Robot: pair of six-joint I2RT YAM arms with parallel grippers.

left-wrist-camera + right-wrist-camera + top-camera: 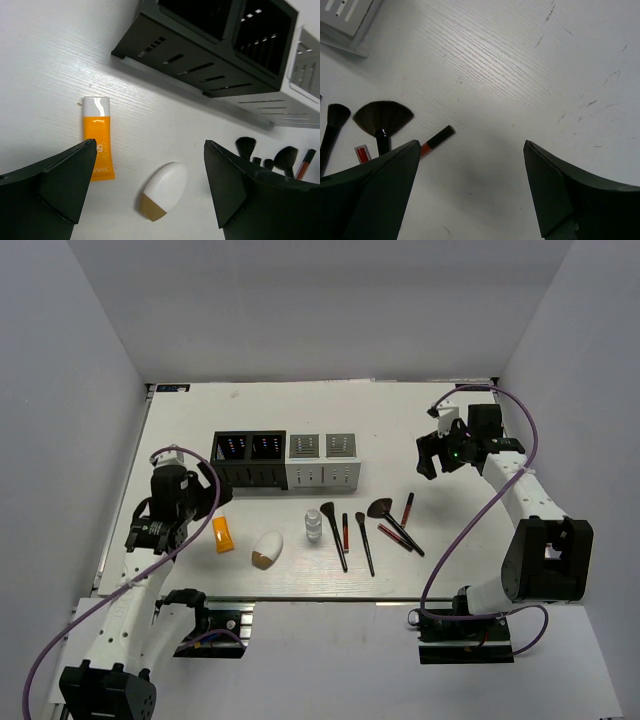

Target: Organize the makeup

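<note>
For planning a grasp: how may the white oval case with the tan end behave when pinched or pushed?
The white oval case looks smooth and rounded, so a pinch may slip. Lying flat on the table, it would probably slide or spin, not roll.

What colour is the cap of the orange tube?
White, on the orange tube; clearest in the left wrist view.

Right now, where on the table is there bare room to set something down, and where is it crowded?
Bare table runs behind the boxes to the far edge, and between the boxes and the right gripper. Crowded: the row in front of them, from the tube to the brushes and sticks.
</note>
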